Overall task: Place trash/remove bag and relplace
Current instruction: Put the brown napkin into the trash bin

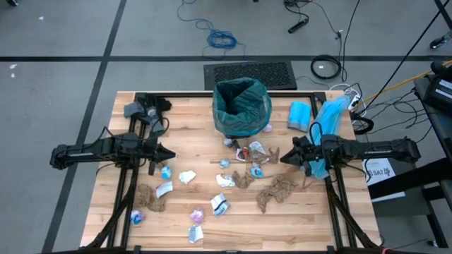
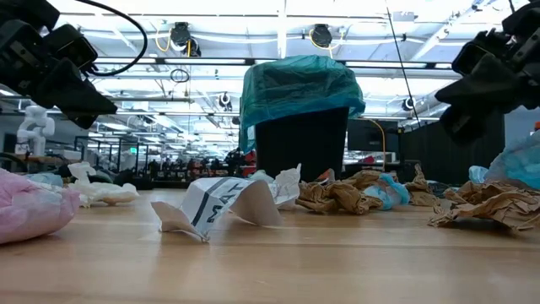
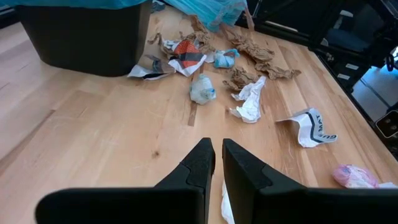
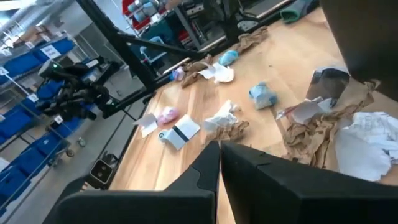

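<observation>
The black bin (image 2: pixel 299 148) stands at the table's far middle, and the teal bag (image 1: pixel 242 104) lines it, its rim folded over the bin's top (image 2: pixel 299 84). Trash lies scattered on the wood in front of it: brown paper wads (image 1: pixel 277 189) (image 1: pixel 150 199), white wrappers (image 1: pixel 220 204) (image 3: pixel 250 102) and small blue scraps (image 1: pixel 166 171). My left gripper (image 1: pixel 171 152) hovers shut at the left, pointing toward the table's middle, its fingers (image 3: pixel 217 163) on nothing. My right gripper (image 1: pixel 282 156) hovers shut at the right, facing the left one, above brown paper (image 4: pixel 311 134).
Pale sky-blue plastic bags (image 1: pixel 300 114) (image 1: pixel 330 113) lie at the far right beside the bin. A dark bundle (image 1: pixel 145 109) sits at the far left corner. A black floor mat (image 1: pixel 249 74) and cables lie beyond the far edge. Bare wood shows along the near edge (image 1: pixel 304 226).
</observation>
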